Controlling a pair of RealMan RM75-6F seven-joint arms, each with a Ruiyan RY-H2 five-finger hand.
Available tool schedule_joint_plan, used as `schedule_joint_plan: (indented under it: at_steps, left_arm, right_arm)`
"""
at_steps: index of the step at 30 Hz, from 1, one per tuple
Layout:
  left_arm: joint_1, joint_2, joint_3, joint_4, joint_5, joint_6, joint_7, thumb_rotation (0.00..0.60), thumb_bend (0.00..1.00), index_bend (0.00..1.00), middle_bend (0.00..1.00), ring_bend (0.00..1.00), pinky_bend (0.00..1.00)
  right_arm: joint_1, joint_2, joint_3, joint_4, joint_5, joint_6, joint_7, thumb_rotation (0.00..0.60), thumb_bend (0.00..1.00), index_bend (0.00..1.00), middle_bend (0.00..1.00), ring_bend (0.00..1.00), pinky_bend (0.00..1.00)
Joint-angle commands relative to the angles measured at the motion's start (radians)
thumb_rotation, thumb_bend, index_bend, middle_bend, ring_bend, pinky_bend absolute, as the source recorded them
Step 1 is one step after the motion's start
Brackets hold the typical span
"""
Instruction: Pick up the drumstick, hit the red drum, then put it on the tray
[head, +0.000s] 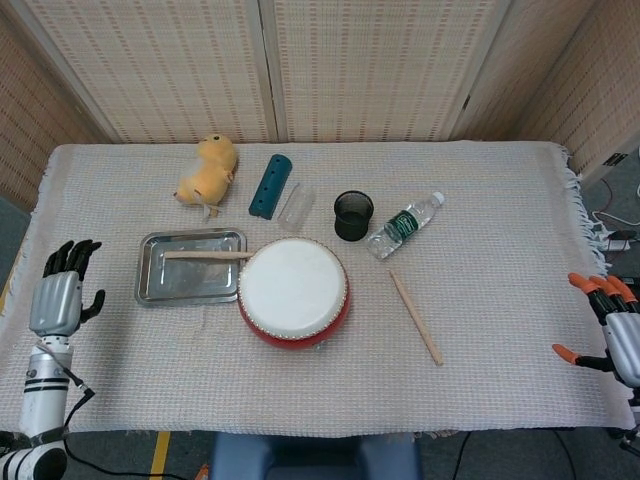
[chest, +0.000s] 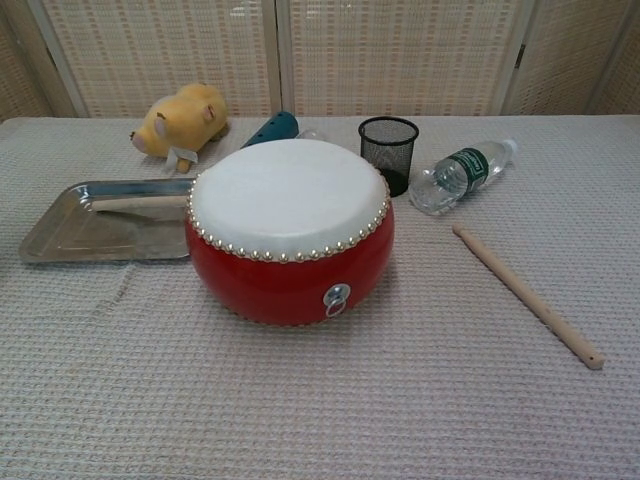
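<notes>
A drumstick (head: 206, 255) lies flat in the metal tray (head: 150, 290), along the tray's upper edge, its right end poking over the rim and touching or nearly touching the red drum (head: 294, 290). In the chest view the same drumstick (chest: 135, 202) shows at the back of the tray (chest: 60, 240), partly hidden behind the drum (chest: 290, 270). The drum sits at the middle of the counter (head: 500, 330), just right of the tray.

A second drumstick (head: 415, 316) lies on the cloth to the right of the drum, running diagonally toward the lower right, apart from everything else; the chest view shows it (chest: 525, 293) at the right of the frame.

The left hand (head: 60, 295) stands at the far left edge of the head view, well apart from the tray, palm upright, its dark fingers (head: 72, 255) spread and holding nothing. The right hand (head: 615, 330) shows at the far right edge, off the cloth, its orange-tipped fingers (head: 590, 287) apart and empty. Neither hand appears in the chest view.

Along the top of the counter lie a yellow plush toy (head: 207, 170), a teal tube (head: 269, 185), a clear plastic cup on its side (head: 296, 209), a black mesh cup (head: 353, 215) standing upright, and a water bottle (head: 404, 224) lying down just right of the mesh cup.
</notes>
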Motion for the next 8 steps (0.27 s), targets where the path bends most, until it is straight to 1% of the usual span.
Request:
schedule_joint_plan:
  at_steps: [1,4,8]
  left_arm:
    - [0.08,0.037,0.068,-0.05,0.08,0.083,0.007,0.6,0.35,0.16,0.1,0.04,0.08]
    - [0.126,0.048,0.105,-0.074,0.13,0.131,0.018,0.6,0.34,0.16,0.1,0.04,0.07]
    - [0.172,0.05,0.13,-0.094,0.167,0.177,0.027,0.6,0.34,0.16,0.1,0.04,0.07]
  right_arm:
    - [-0.001,-0.009,-0.005,0.005,-0.014,0.012,-0.01,0.6,0.1,0.13,0.16,0.0,0.05]
    - [-0.011,-0.024,-0.008,0.005,-0.019,0.034,-0.03,0.6,0.1,0.13,0.16,0.0,0.05]
    - [-0.03,-0.045,-0.012,0.005,-0.013,0.058,-0.058,0.6,0.1,0.14,0.16,0.0,0.04]
